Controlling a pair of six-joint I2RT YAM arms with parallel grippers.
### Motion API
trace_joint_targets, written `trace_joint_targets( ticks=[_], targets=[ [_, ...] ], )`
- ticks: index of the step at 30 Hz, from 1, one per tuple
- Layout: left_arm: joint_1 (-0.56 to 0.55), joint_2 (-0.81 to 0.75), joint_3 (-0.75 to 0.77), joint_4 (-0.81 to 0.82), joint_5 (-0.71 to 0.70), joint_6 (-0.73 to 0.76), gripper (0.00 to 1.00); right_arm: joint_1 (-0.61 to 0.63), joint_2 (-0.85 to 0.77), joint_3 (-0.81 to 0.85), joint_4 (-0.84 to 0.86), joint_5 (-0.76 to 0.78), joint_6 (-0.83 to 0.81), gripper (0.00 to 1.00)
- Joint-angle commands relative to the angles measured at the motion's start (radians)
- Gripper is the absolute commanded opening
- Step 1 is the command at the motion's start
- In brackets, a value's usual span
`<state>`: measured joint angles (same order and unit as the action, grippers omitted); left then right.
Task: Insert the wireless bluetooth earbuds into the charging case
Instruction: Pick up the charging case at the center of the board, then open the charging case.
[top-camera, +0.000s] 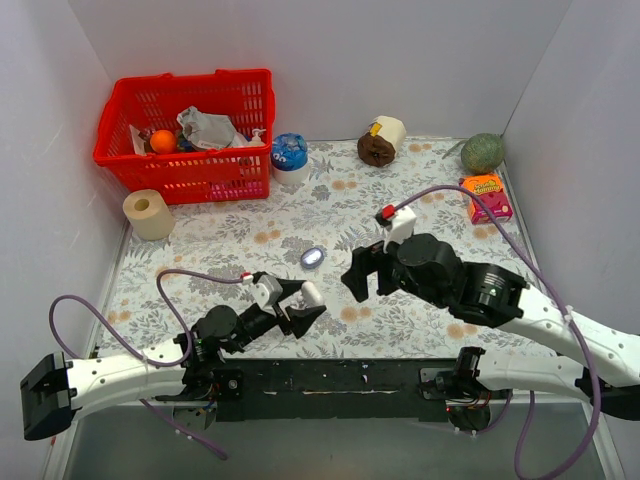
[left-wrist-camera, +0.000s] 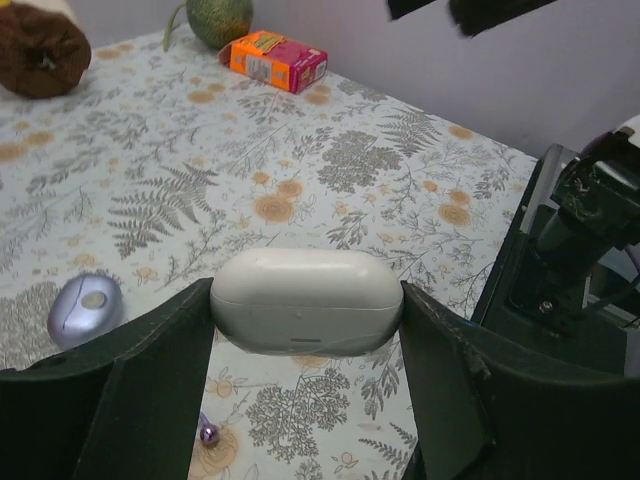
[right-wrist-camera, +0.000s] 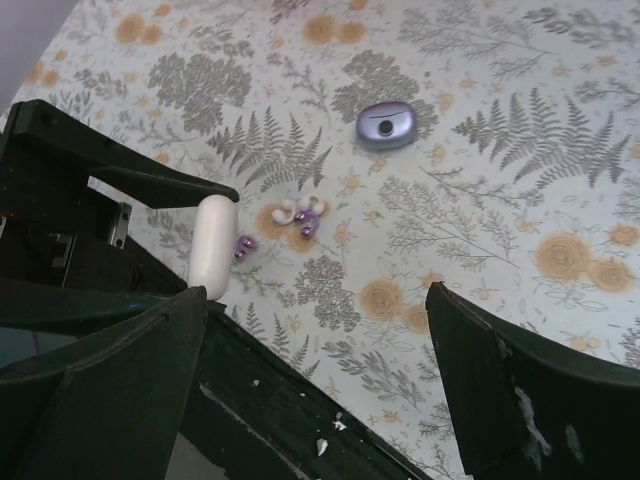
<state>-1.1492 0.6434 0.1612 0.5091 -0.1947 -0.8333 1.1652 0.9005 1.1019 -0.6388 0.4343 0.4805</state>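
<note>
The charging case (left-wrist-camera: 306, 300), a glossy white oval, is closed and clamped by its ends between the fingers of my left gripper (left-wrist-camera: 305, 330), held above the table. It also shows in the top view (top-camera: 312, 293) and in the right wrist view (right-wrist-camera: 213, 245). The earbuds lie on the floral cloth: one whitish-purple pair of bits (right-wrist-camera: 300, 214) and a purple bit (right-wrist-camera: 245, 247) right beside the case. One purple bit (left-wrist-camera: 207, 433) shows under the case. My right gripper (right-wrist-camera: 320, 335) is open and empty, hovering above them; in the top view (top-camera: 362, 275) it is right of the case.
A round silver-blue disc (top-camera: 313, 257) lies beyond the case. A red basket (top-camera: 190, 125) with clutter stands back left, a paper roll (top-camera: 148, 214) beside it. A brown roll (top-camera: 381, 143), a green ball (top-camera: 482, 152) and an orange box (top-camera: 486, 196) stand at back right.
</note>
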Motion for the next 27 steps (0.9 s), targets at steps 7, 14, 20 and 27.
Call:
trace_joint_targets(
  ticks=[7,14,20,27],
  targets=[
    [-0.004,0.058,0.06,0.1,0.138,0.315,0.0,0.001,0.264,0.15,0.091,-0.216,-0.005,0.95],
    [-0.006,0.055,0.078,0.083,0.123,0.341,0.0,0.002,0.31,0.147,0.122,-0.246,-0.011,0.88],
    [-0.006,0.012,0.075,0.052,0.113,0.338,0.0,0.001,0.305,0.104,0.14,-0.258,0.003,0.84],
    [-0.004,-0.013,0.077,0.026,0.113,0.333,0.0,0.001,0.324,0.073,0.14,-0.284,0.006,0.84]
  ],
)
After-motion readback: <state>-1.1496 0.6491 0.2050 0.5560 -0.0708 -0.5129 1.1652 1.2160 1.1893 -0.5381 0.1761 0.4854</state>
